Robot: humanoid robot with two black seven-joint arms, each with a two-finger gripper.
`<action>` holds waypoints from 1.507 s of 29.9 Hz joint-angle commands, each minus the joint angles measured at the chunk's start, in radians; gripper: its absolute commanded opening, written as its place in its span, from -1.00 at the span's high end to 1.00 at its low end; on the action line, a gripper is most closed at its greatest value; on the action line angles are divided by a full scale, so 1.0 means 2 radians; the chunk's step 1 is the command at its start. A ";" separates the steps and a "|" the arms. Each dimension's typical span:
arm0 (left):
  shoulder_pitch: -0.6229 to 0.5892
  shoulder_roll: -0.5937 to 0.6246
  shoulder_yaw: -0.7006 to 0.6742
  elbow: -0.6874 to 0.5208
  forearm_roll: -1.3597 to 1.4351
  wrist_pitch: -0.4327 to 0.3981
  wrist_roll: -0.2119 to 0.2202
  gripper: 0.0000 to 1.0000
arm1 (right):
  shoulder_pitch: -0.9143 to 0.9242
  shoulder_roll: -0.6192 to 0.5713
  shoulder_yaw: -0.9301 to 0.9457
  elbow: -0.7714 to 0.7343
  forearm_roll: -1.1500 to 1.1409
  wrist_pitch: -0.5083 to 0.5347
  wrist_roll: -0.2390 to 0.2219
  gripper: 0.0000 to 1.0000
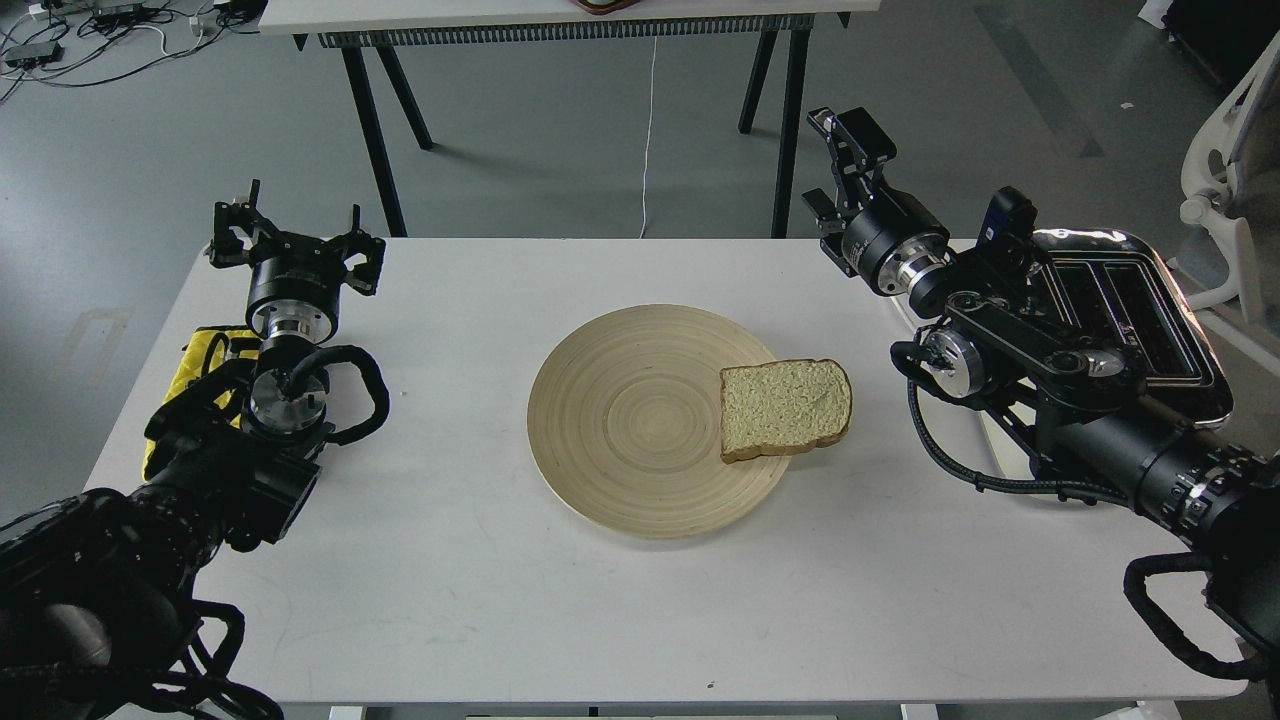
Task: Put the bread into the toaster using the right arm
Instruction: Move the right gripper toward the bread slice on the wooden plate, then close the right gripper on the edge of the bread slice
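The bread (785,405) lies flat on the right rim of a round wooden plate (630,420), overhanging it slightly. The toaster (1150,320) stands at the table's right edge, slots up, its left side hidden behind my right arm. My right gripper (832,165) is raised over the table's far edge, above and beyond the bread and left of the toaster. It is turned side-on, its fingers apart and empty. My left gripper (297,238) is open and empty at the far left of the table.
A yellow object (200,358) lies under my left arm near the left edge. A second table (560,18) stands behind with a white cord hanging down. A white chair (1225,190) stands beyond the toaster.
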 commanded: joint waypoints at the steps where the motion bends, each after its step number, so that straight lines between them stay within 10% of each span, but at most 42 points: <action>1: 0.000 0.001 0.000 0.000 0.000 0.000 0.000 -1.00 | -0.007 -0.008 -0.052 0.026 -0.030 -0.079 -0.001 -0.99; 34: 0.000 0.001 0.000 0.000 0.000 0.000 0.000 -1.00 | -0.164 -0.062 -0.126 0.111 -0.042 -0.101 0.003 -0.95; 45: 0.000 0.000 0.000 0.000 0.000 0.000 0.000 -1.00 | -0.163 -0.048 -0.126 0.112 -0.045 -0.101 0.003 0.10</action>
